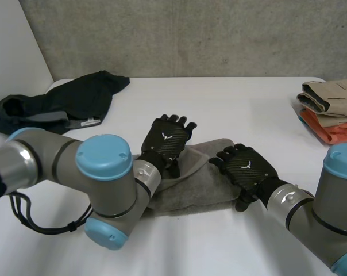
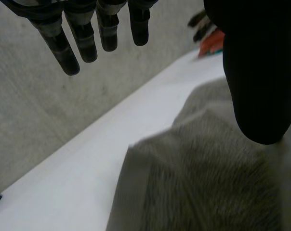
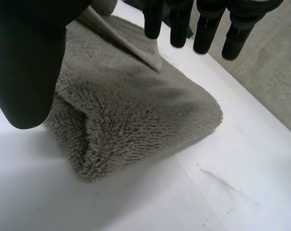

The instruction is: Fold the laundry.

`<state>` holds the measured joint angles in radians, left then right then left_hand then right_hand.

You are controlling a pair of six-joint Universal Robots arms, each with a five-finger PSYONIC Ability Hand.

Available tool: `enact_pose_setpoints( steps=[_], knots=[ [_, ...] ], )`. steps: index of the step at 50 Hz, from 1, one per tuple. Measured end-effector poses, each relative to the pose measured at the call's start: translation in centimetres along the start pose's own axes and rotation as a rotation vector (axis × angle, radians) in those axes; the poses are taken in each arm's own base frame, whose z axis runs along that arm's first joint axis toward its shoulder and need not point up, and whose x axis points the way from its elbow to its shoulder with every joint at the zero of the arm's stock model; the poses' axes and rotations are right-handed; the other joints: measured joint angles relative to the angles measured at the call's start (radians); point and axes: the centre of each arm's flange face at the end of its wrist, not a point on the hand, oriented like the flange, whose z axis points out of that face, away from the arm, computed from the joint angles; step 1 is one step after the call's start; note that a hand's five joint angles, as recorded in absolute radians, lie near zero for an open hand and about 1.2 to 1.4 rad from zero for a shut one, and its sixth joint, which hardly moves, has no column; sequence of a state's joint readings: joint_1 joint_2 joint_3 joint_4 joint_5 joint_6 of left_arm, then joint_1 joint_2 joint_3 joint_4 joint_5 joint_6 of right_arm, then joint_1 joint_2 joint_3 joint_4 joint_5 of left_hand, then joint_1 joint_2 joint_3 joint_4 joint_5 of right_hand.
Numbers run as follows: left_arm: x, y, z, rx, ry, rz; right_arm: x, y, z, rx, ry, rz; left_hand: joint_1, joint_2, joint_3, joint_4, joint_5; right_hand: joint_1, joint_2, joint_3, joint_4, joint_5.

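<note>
A grey fluffy towel (image 1: 196, 181) lies folded on the white table (image 1: 231, 109) between my two hands. My left hand (image 1: 168, 140) hovers over the towel's left part with fingers straight, open and empty. In the left wrist view its fingers (image 2: 87, 38) and thumb (image 2: 261, 72) stand apart above the towel (image 2: 208, 183). My right hand (image 1: 248, 168) is over the towel's right end, open too. In the right wrist view its fingers (image 3: 203, 24) and thumb (image 3: 25, 57) spread above the folded towel (image 3: 131, 115), holding nothing.
A dark garment (image 1: 58, 103) lies crumpled at the table's back left. A stack of folded clothes, tan on orange (image 1: 331, 109), sits at the right edge. A grey wall (image 1: 191, 34) rises behind the table.
</note>
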<state>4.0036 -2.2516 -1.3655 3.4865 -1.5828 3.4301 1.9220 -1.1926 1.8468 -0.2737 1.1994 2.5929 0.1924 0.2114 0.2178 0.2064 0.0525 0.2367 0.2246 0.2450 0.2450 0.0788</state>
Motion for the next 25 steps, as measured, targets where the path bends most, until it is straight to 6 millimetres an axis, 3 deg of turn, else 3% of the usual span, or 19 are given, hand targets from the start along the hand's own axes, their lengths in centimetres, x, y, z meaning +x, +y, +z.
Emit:
enact_pose_setpoints(
  steps=[11,21,25],
  knots=[
    [-1.8,2.5,1.0,-0.093,-0.144,0.149,0.6,1.0,0.7,-0.028,0.095,-0.026,0.058,0.036,0.028,0.044,0.0,0.28,0.282,0.267,0.271,0.264],
    [-5.0,0.5,-0.1,-0.086,-0.344,0.143,0.6,1.1,0.6,-0.035,0.098,-0.026,0.058,0.036,0.028,0.044,0.0,0.38,0.393,0.379,0.379,0.363],
    [-5.1,-0.4,-0.8,-0.063,-0.337,0.135,0.5,1.1,0.6,-0.036,0.095,-0.025,0.058,0.036,0.028,0.044,0.0,0.38,0.393,0.379,0.379,0.367]
  ],
)
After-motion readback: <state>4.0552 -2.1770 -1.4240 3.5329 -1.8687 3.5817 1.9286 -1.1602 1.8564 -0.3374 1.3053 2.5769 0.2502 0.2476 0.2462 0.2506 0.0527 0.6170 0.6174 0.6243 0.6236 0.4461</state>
